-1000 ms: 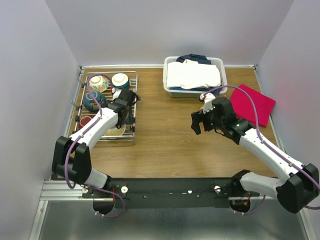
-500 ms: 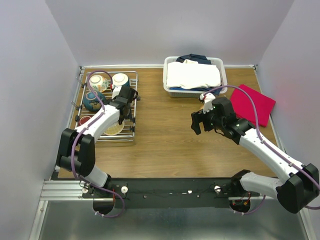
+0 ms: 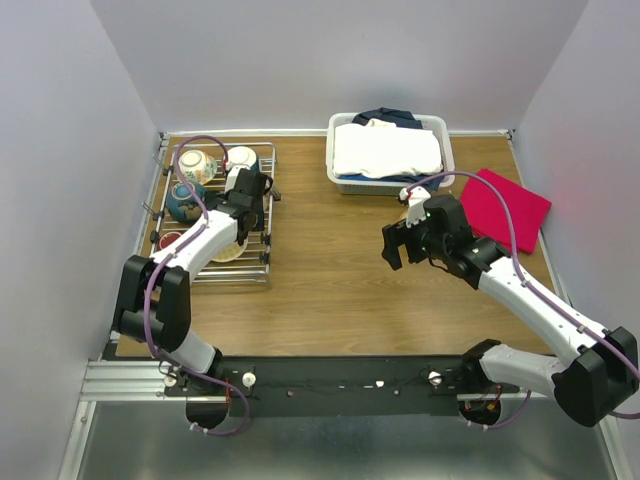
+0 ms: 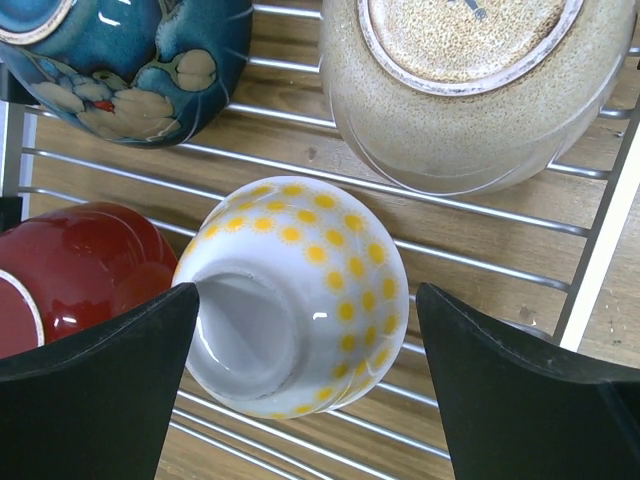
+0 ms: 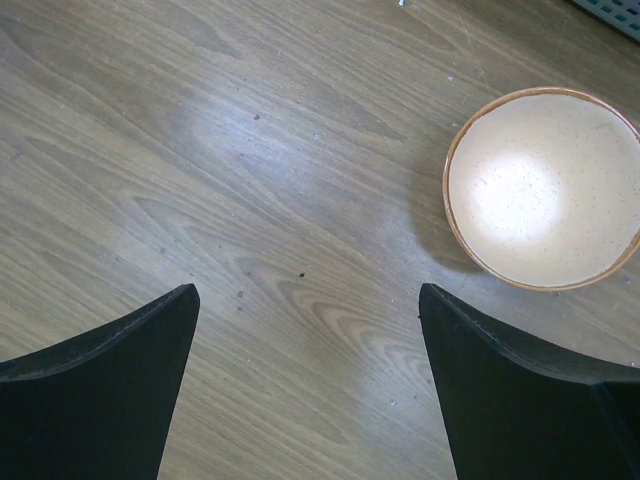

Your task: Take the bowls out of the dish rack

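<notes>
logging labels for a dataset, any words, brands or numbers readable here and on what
None readable.
The dotted bowl, red bowl and blue bowl show only pattern or glaze.
The speckled bowl has a dark mark on its base, cut off by the picture's edge: unreadable.
The rack, basket and red cloth show no text.

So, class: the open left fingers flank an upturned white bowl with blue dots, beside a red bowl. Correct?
No: the dots are yellow, not blue. The left wrist view shows the white bowl upturned between the open left fingers, beside the red bowl.
</notes>
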